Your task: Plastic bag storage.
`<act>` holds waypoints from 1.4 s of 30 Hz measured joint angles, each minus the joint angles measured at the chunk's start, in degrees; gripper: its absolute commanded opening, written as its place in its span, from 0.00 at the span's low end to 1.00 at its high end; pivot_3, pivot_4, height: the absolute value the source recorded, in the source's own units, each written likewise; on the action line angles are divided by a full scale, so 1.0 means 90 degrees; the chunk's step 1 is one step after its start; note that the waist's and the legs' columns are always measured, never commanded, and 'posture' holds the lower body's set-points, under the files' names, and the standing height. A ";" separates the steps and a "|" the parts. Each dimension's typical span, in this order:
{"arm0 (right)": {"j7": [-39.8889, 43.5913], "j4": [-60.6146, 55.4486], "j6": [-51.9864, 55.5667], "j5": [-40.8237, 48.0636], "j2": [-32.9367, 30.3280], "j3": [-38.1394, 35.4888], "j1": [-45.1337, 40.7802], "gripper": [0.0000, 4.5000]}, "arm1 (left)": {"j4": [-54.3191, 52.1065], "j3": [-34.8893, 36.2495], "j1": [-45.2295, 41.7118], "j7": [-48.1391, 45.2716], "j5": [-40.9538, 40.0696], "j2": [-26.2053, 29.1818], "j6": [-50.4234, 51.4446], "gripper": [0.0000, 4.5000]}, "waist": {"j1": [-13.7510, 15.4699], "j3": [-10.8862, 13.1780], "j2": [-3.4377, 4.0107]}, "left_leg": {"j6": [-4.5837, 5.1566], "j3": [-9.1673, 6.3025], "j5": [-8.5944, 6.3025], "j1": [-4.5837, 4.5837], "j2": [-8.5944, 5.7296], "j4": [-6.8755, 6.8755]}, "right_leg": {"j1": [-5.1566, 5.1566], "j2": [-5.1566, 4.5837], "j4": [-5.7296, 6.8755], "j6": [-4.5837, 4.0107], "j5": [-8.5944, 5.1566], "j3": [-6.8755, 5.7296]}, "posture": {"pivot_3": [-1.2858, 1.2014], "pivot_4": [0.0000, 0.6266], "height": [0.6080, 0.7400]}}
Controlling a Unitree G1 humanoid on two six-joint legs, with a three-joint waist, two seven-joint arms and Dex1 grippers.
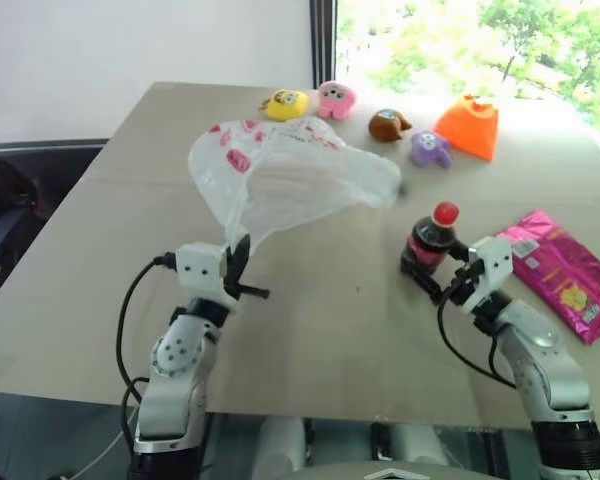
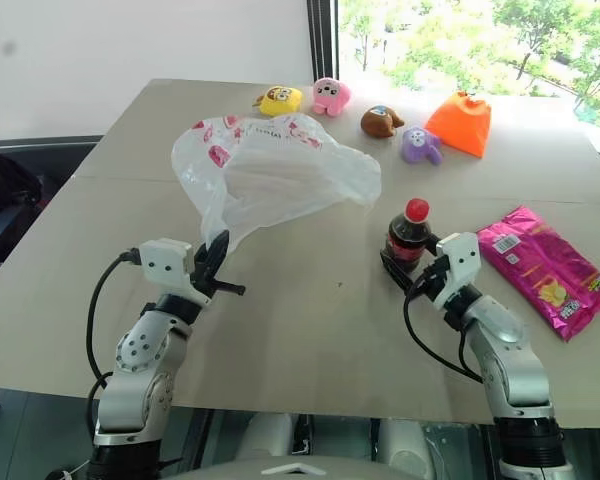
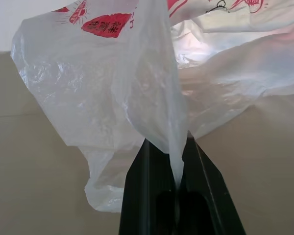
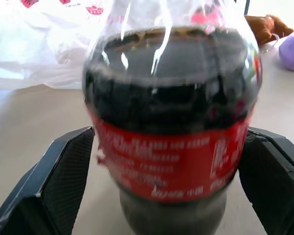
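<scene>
Holding a pinch of the plastic bag (image 1: 290,180), my left gripper (image 1: 242,268) has its fingers pressed together on a thin twist of the film, which I see running down between them in the left wrist view. From that pinch the bag billows up and away over the worktop (image 1: 320,340), red print on its far side, its bulk lifted off the surface ahead of the left arm. My right gripper (image 1: 442,275) stands wide, one finger on each side of the cola bottle (image 1: 428,240); from the right wrist view I see the bottle's red label between the pads with small gaps either side, so I cannot say it is gripped. A pink snack packet (image 1: 565,270) lies flat just right of that arm. Small toys (image 1: 285,103) and an orange pouch (image 1: 470,127) sit along the far edge.
</scene>
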 measured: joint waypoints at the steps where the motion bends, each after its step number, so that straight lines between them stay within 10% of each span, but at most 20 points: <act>1: -0.0006 0.0004 -0.0008 -0.0004 0.0002 0.0000 -0.0001 0.72 | -0.0001 0.0000 0.0012 -0.0010 -0.0005 0.0000 -0.0004 0.00 | 0.0002 0.0000 0.0000 | -0.0001 0.0000 0.0001 -0.0001 0.0000 0.0000 | 0.0000 0.0000 -0.0001 0.0000 0.0000 0.0000 | 0.52 0.24 1.00; 9: 0.0039 0.0004 0.0326 0.0184 0.0093 0.0065 -0.0268 0.69 | -0.0137 -0.0187 0.0044 -0.0293 -0.0188 -0.0001 -0.0037 0.00 | -0.0010 0.0001 0.0001 | -0.0003 0.0002 0.0002 -0.0002 0.0001 0.0000 | -0.0002 0.0000 0.0000 0.0000 0.0000 0.0001 | 0.52 0.24 1.00; 18: -0.0878 0.0005 0.3486 0.2394 0.1072 0.0129 -0.1791 0.69 | -0.0502 -0.0788 0.0016 -0.0738 -0.0365 0.0042 -0.0024 0.00 | -0.0109 0.0002 0.0003 | -0.0006 -0.0001 0.0003 -0.0014 0.0002 -0.0001 | -0.0005 -0.0004 -0.0004 -0.0001 0.0001 -0.0003 | 0.52 0.24 1.00; 27: -0.2498 0.3041 0.4113 0.2908 0.2891 -0.0774 -0.4165 0.69 | -0.1119 -0.1319 0.0634 -0.1405 -0.0778 0.0460 0.0201 0.00 | -0.0188 0.0012 0.0019 | -0.0024 0.0021 0.0014 -0.0050 0.0005 -0.0007 | -0.0062 0.0000 0.0015 -0.0001 0.0002 0.0014 | 0.52 0.24 1.00; 30: -0.3267 0.4868 0.3356 0.2983 0.2903 -0.1465 -0.5493 0.99 | -0.1116 -0.1311 0.0622 -0.1439 -0.0788 0.0512 0.0196 0.00 | -0.0136 0.0012 0.0019 | -0.0024 0.0031 0.0015 -0.0086 0.0000 0.0015 | -0.0072 -0.0005 0.0005 0.0001 0.0003 -0.0010 | 0.52 0.24 1.00; 32: -0.3246 0.5528 0.2923 0.3040 0.2933 -0.1746 -0.5893 0.99 | -0.1101 -0.1313 0.0544 -0.1423 -0.0761 0.0512 0.0195 0.00 | -0.0150 0.0012 0.0019 | -0.0024 0.0033 0.0015 -0.0104 0.0000 0.0015 | -0.0086 -0.0004 -0.0001 0.0002 0.0004 -0.0008 | 0.52 0.24 1.00; 42: -0.2121 0.3766 0.2870 0.1776 0.2223 -0.0098 -0.4168 0.99 | -0.0924 -0.1025 0.0224 -0.1000 -0.0743 0.0306 0.0230 0.00 | -0.0110 0.0008 0.0019 | -0.0026 0.0027 0.0015 -0.0119 0.0000 0.0003 | -0.0091 -0.0014 -0.0012 0.0005 0.0003 -0.0012 | 0.52 0.24 1.00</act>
